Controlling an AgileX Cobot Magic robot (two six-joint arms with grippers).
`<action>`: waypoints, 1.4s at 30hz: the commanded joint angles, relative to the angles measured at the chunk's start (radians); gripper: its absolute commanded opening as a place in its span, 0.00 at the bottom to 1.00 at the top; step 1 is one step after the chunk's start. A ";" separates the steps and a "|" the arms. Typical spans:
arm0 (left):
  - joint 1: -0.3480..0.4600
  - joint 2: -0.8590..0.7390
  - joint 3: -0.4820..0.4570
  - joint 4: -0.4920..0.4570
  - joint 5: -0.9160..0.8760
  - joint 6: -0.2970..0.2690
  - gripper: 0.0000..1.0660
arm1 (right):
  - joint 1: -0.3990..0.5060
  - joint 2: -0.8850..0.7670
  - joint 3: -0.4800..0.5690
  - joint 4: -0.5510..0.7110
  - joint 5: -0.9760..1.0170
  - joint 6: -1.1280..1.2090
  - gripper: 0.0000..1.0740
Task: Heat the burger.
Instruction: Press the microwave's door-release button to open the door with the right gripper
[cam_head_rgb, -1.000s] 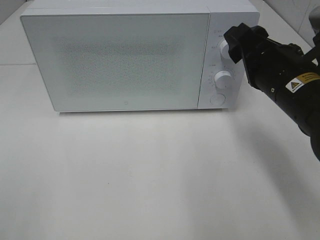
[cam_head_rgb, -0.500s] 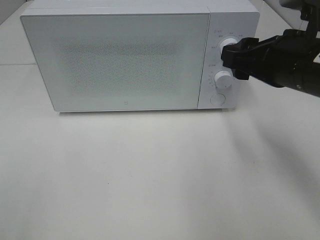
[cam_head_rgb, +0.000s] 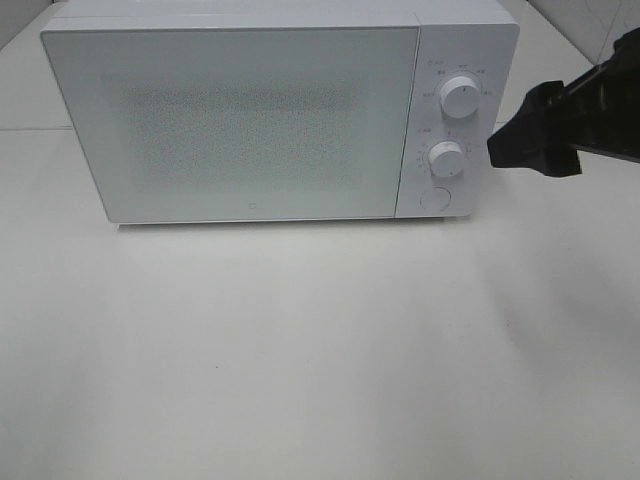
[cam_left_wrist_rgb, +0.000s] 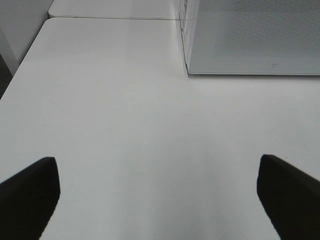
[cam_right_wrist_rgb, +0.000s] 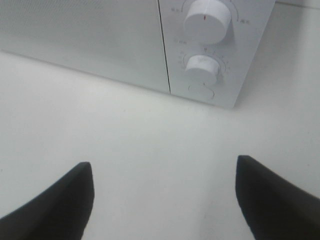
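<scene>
Currently, the microwave (cam_head_rgb: 250, 120) is sitting on the white table (cam_head_rgb: 300, 350) with its frosted door (cam_head_rgb: 235, 120) lying shut and flush against the cabinet. On the control panel beside the door, the upper dial (cam_head_rgb: 459, 96) is sitting above the lower dial (cam_head_rgb: 446, 159), and a round button (cam_head_rgb: 435, 198) is sitting below both.

The right gripper (cam_head_rgb: 520, 145) is hovering just off the panel end of the microwave, level with the lower dial and touching neither dial. In the right wrist view its two dark fingers (cam_right_wrist_rgb: 55, 200) are standing wide apart, with only bare table showing between them; the pincer is gripping nothing.

The left gripper (cam_left_wrist_rgb: 157, 197) is hovering over the table in front of the microwave, toward the end away from the panel and well apart from the door. Its fingers (cam_left_wrist_rgb: 30, 197) are likewise standing spread to the full width of the wrist view, and nothing is lying between them.

The burger is not showing in any view. The door's frosted panel is hiding the microwave's chamber, so whether the burger is lying inside cannot be told.
</scene>
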 joint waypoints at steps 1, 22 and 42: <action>0.003 -0.012 0.002 -0.008 -0.012 -0.004 0.94 | -0.007 -0.033 -0.017 -0.022 0.110 -0.010 0.71; 0.003 -0.012 0.002 -0.008 -0.012 -0.004 0.94 | -0.007 -0.347 -0.010 -0.188 0.471 0.131 0.71; 0.003 -0.012 0.002 -0.008 -0.012 -0.004 0.94 | -0.074 -0.880 0.045 -0.275 0.493 0.272 0.71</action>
